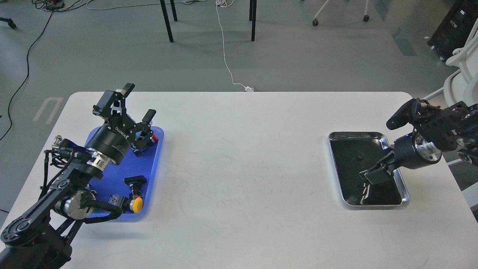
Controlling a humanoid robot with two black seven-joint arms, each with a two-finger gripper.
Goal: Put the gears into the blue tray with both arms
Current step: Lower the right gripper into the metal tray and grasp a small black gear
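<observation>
A blue tray (pixel 112 175) lies at the table's left. Over its far end my left gripper (pixel 138 101) hangs open, with nothing between its fingers. On the right, one small black gear (pixel 359 155) shows on the dark floor of a silver-rimmed black tray (pixel 373 133). My right gripper (pixel 368 181) reaches down and leftward into that tray's near half, still well above the floor. It is dark against the dark tray, so its fingers blur together, and whatever lies under it is hidden.
Push-button switches sit in the blue tray: a yellow-capped one (pixel 137 203) near the front, a black one (pixel 134 181) mid-tray, a red one (pixel 153 138) by the left gripper. The white table (pixel 242 168) stretches between both trays. A white chair (pixel 461 74) stands at the far right.
</observation>
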